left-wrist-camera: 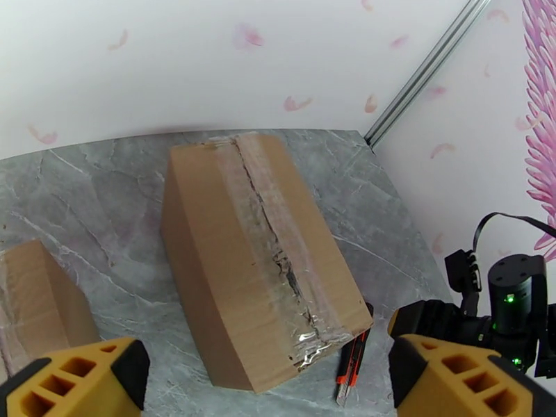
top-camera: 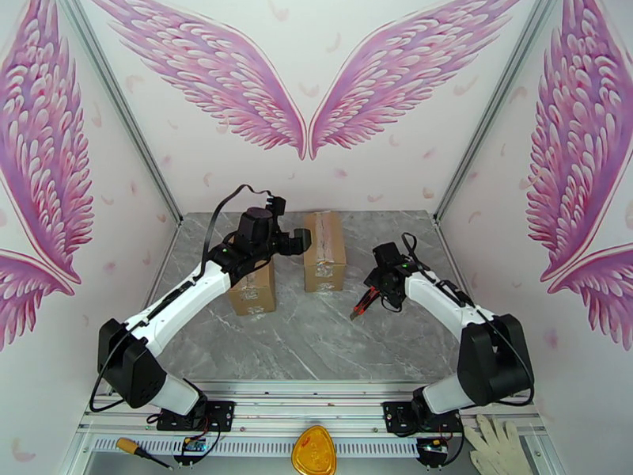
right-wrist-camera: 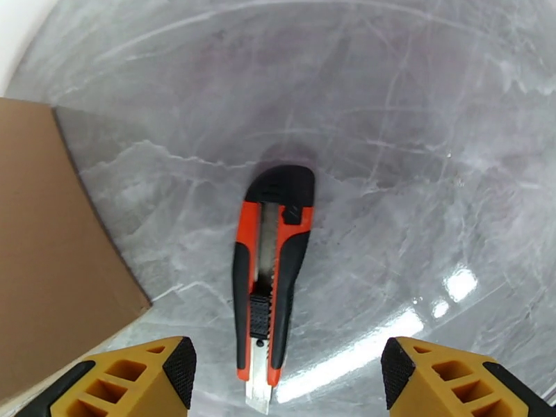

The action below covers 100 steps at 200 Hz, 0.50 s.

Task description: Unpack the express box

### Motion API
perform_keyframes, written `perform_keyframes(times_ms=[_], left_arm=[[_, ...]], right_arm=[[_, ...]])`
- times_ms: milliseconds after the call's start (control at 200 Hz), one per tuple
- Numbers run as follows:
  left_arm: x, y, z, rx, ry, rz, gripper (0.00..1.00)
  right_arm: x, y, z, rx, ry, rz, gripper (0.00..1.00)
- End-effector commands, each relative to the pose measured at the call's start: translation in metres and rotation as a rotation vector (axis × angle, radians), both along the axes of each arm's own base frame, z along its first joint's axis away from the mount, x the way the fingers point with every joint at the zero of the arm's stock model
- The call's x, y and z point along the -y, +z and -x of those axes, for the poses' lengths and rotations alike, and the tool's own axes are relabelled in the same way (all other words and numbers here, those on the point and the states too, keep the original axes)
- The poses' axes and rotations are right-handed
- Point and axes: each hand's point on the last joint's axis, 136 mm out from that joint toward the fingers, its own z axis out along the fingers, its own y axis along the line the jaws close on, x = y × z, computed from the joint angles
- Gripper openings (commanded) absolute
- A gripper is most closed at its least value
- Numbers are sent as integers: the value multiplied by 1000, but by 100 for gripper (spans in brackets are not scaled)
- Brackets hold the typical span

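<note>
Two brown express boxes stand on the grey marble table [top-camera: 316, 342]. The middle box [top-camera: 324, 251] [left-wrist-camera: 257, 251] has its clear tape slit along the top seam. My left gripper [top-camera: 299, 241] [left-wrist-camera: 267, 377] hovers open just left of and above it. The second box [top-camera: 253, 293] [left-wrist-camera: 35, 300] lies under my left arm. An orange-and-black utility knife [right-wrist-camera: 271, 286] [left-wrist-camera: 353, 359] [top-camera: 360, 305] lies flat on the table right of the middle box. Above the knife is my right gripper [top-camera: 370, 294] [right-wrist-camera: 288, 375], open, one yellow finger on each side of the handle and neither touching it.
Side walls with metal corner posts close in the table on the left, right and back. On the front rail lie a white glove [top-camera: 494, 445], a yellow-handled screwdriver [top-camera: 138, 451] and a yellow-orange disc [top-camera: 314, 451]. Bare marble lies in front of the boxes.
</note>
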Motion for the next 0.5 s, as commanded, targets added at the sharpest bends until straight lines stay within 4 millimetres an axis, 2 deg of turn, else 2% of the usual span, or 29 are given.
perform_keyframes(times_ms=[0, 235, 495], left_arm=[[3, 6, 0, 19, -18, -27, 97], [-2, 0, 2, 22, -14, -63, 98], [-7, -5, 6, 22, -7, -90, 99]], right_arm=[[-3, -11, -2, -59, -66, 20, 75], [-15, -38, -6, -130, -97, 21, 70], [-26, -53, -18, -141, -82, 23, 67]])
